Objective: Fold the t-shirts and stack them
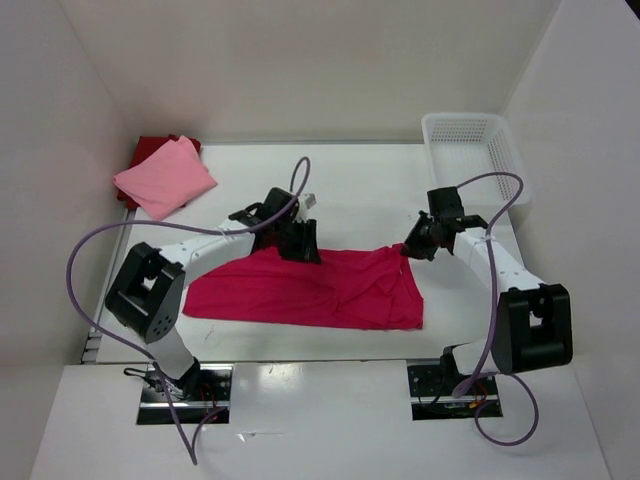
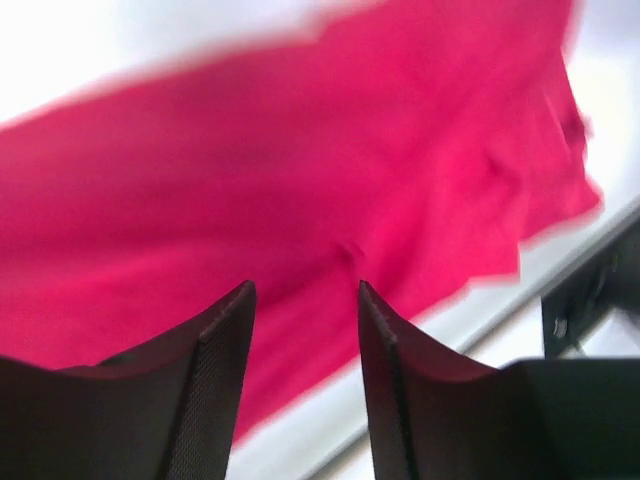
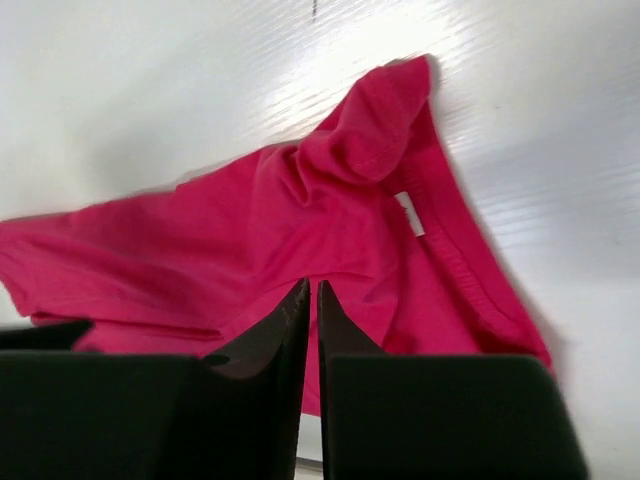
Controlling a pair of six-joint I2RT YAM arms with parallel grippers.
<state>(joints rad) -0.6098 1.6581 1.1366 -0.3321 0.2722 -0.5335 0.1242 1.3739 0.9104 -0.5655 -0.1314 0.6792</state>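
While apart at far edge of crimson t-shirt (image 1: 310,290), left gripper (image 2: 305,290); right gripper (image 3: 310,288) nearly together at corner.

Spread t-shirt (image 1: 310,290) at centre, stacked t-shirts (image 1: 165,177) behind left, basket (image 1: 470,150) behind right.

Three t-shirts (image 1: 310,290), one white mesh basket (image 1: 470,150), two robot arms (image 1: 200,250).

Open table (image 1: 370,185) between pink shirt (image 1: 165,177) and basket (image 1: 436,160)
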